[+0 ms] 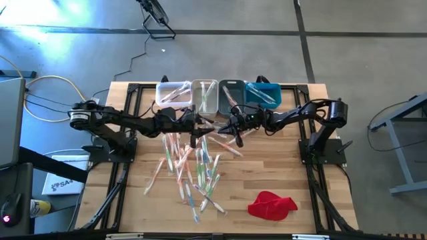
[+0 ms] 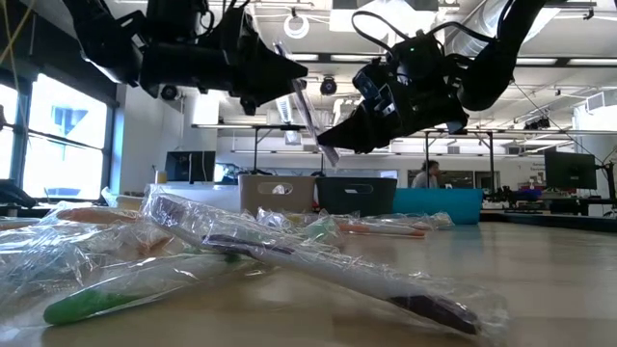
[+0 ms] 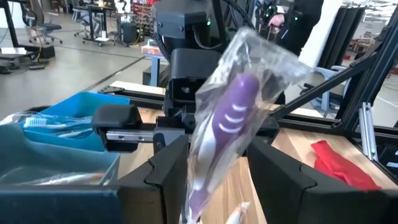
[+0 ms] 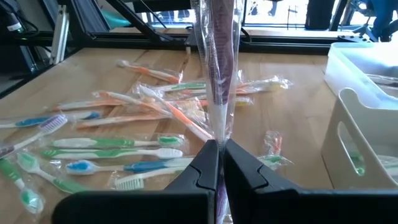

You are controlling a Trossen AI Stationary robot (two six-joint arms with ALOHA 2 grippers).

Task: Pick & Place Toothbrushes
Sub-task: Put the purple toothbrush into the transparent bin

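Observation:
A purple toothbrush [image 3: 227,118] in a clear wrapper is held above the middle of the table, between my two grippers. My right gripper [image 4: 218,146] reaches in from the table's right and is shut on it. My left gripper [image 3: 217,171] comes from the left and is open, one finger on either side of the wrapped brush; I cannot tell whether they touch it. Many more wrapped toothbrushes [image 1: 190,170] lie in a loose pile on the table below. My right gripper pinches the lower end of the toothbrush's clear wrapper [image 4: 217,132] between its two shut fingers. The fingers come nearly level from the table's right. The toothbrush [image 2: 307,111] stands tilted upward from the fingers, clear of the table.
Four small bins stand in a row at the far edge: white [image 1: 172,95], beige [image 1: 204,97], grey [image 1: 231,93] and blue [image 1: 262,93], each with toothbrushes inside. A red cloth [image 1: 271,205] lies near the front right.

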